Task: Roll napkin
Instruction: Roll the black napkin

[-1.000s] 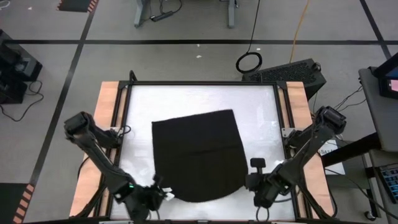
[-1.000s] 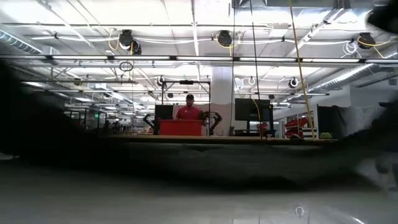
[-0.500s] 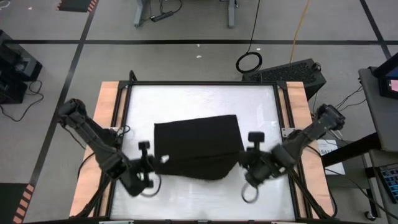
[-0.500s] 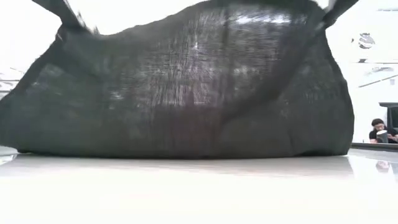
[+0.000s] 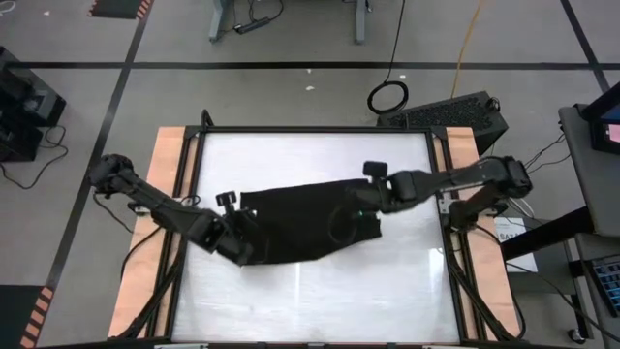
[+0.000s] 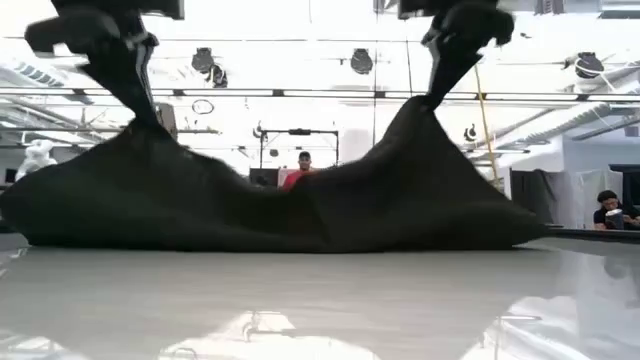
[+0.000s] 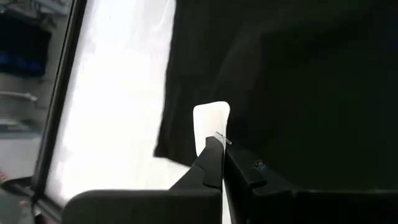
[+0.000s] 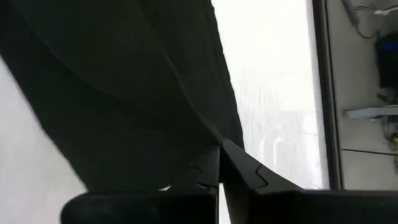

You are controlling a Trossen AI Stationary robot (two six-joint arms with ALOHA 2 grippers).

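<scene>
The black napkin (image 5: 300, 228) lies across the middle of the white table (image 5: 310, 301). Two points on it are raised into peaks, and the cloth sags between them in the low view (image 6: 300, 215). My left gripper (image 5: 247, 242) is shut on the napkin's left peak (image 6: 145, 125), beside a small white tag (image 7: 210, 121). My right gripper (image 5: 354, 206) is shut on the right peak (image 6: 420, 105). The lower part of the napkin rests on the table. My left gripper pinches the napkin's edge (image 7: 231, 144) between its two fingers, right beside the white tag. In the low view the fingers (image 6: 140, 95) come from above, pointing down. The cloth hangs from them like a tent, its lower part on the table. My right gripper pinches an edge or fold of the napkin (image 8: 217, 138) between its two fingers; I cannot tell how many layers. In the low view the fingers (image 6: 440, 65) come from above, slanting down. The cloth falls away from them in folds onto the table.
Wooden side rails (image 5: 167, 194) and a black frame (image 5: 315, 129) border the table. Bare white table lies near (image 5: 310, 301) and far (image 5: 310, 155) of the napkin. Beyond the table, people show in the low view (image 6: 303, 175) (image 6: 607, 210).
Both grippers, shut on the napkin, have gone from the table's near edge up and toward the far edge, and closer together. The napkin's near edge has been lifted and carried over the far part, which stayed on the table. The cloth between the grippers has gone slack.
</scene>
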